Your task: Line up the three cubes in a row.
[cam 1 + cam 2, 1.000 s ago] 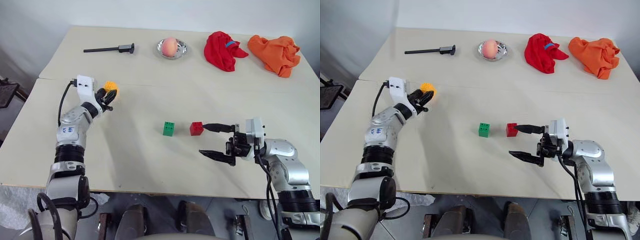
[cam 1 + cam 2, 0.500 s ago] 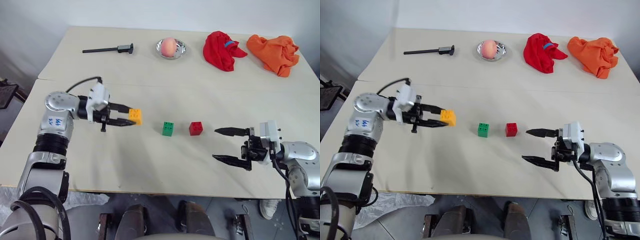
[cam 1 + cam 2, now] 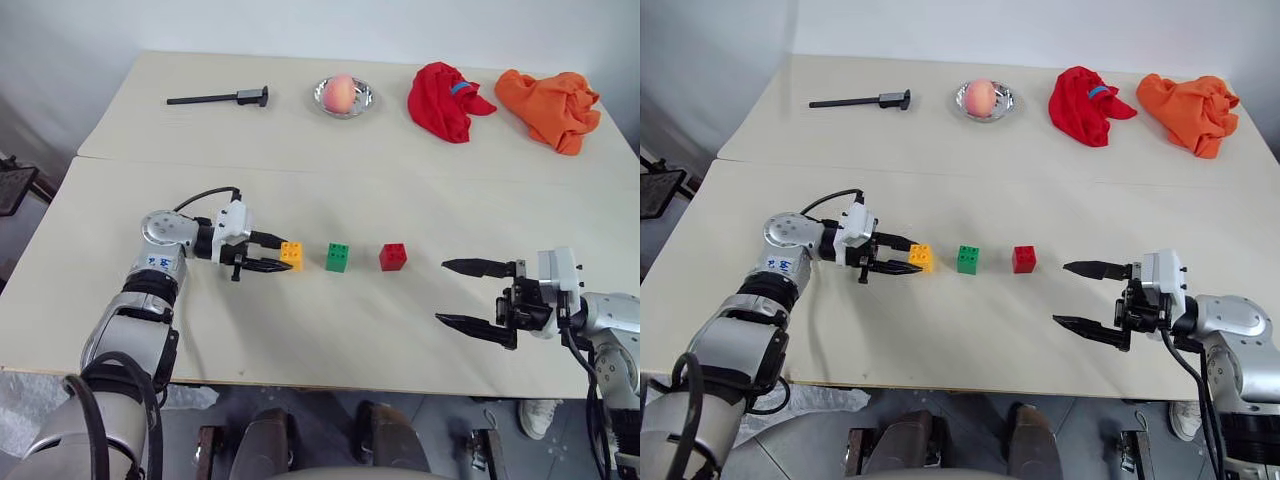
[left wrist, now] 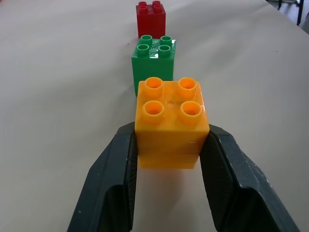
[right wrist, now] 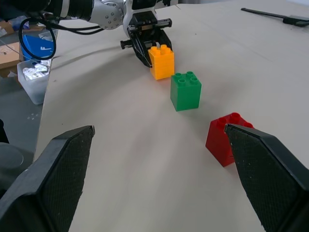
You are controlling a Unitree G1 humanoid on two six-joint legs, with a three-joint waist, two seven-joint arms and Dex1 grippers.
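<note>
The left claw (image 3: 288, 257) is clamped on the yellow-orange cube (image 3: 292, 255), one finger on each side face, studs up. Take the green cube (image 3: 338, 257) as the landmark: the held cube sits just beside it on the robot's left, a small gap between them, and the red cube (image 3: 393, 257) lies on its far side with a slightly wider gap. In the left wrist view the three stand one behind another along the claw's own pointing line, so the row's long axis matches the claw's reach (handy for releasing). I cannot tell whether the yellow-orange cube already rests on the desk (image 3: 400, 190). The right claw (image 3: 468, 297) stands wide apart and empty, well beyond the red cube.
</note>
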